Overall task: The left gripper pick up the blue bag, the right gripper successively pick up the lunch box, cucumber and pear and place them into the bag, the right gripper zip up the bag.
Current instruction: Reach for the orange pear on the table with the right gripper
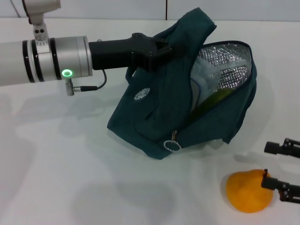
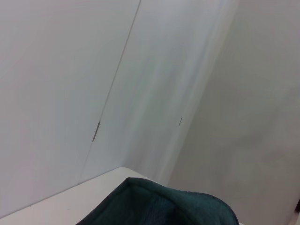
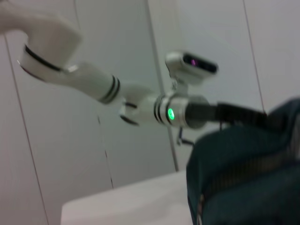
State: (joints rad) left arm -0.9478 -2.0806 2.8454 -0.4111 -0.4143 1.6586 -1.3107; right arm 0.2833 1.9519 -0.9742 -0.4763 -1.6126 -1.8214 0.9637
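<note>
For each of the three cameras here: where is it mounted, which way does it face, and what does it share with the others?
Head view: from the robot's head, looking down on the table; left gripper grips the blue bag, right gripper flanks the pear.
Left wrist view: looks up past bag fabric at walls; no robot parts visible.
Right wrist view: low, facing the left arm and bag.
All three share the bag.

Bag mouth (image 1: pixel 220 70) open toward right; pear (image 1: pixel 248 191) beside right hand (image 1: pixel 276 166).
</note>
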